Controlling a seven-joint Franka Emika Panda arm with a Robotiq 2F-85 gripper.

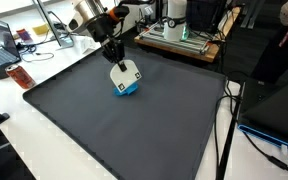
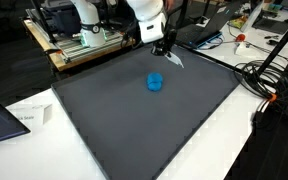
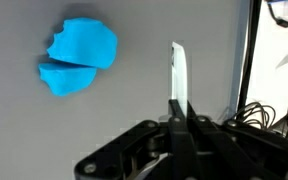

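As the jaws are seen pressed together in the wrist view, the tool (image 3: 181,112) is recorded as closed narrow on a thin white piece (image 3: 178,72), which is viewed edge-on there. In an exterior view the white piece (image 1: 125,72) appears as a flat panel hanging below the tool (image 1: 113,55), just above the blue object (image 1: 127,88); contact between them cannot be determined. The blue object (image 2: 155,82) is located on the dark mat (image 2: 114,120) covering the worktop (image 2: 44,150), well inside the mat's edges. In the wrist view it is seen left of the white piece, apart from it. Cables (image 2: 269,75) are noted beside the mat.
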